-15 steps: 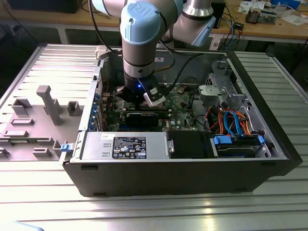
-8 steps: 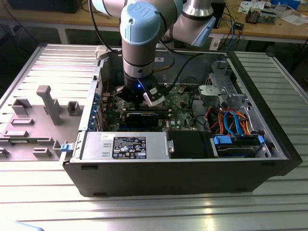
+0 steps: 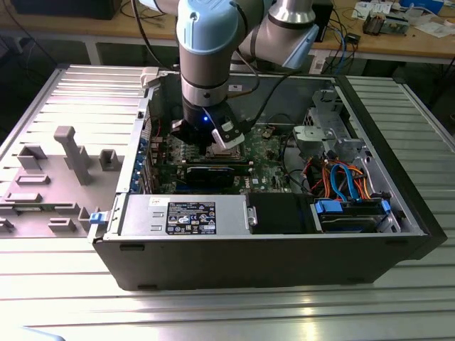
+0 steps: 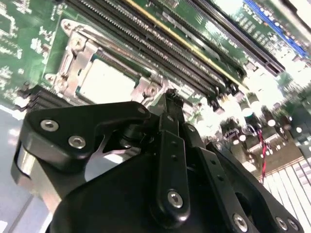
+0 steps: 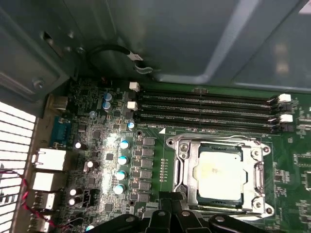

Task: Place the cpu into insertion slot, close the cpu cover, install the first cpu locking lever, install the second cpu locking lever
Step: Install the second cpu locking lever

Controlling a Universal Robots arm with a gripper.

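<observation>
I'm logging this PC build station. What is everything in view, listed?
cpu: one, silvery, seated in the slot under the cover.
cover: one, silvery frame, down around the cpu.
memory slots: eight, black, beside the socket.
board: one, green, inside the case.
power supply: one, grey with black label, at the case's front.
case: one, black, open on the table.
cables: several, orange and blue, exterior view's right.
tool: one, black, just above the socket's edge.

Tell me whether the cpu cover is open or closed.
Closed: in the first wrist view the cpu cover lies flat around the cpu, which shows through its window.
</observation>
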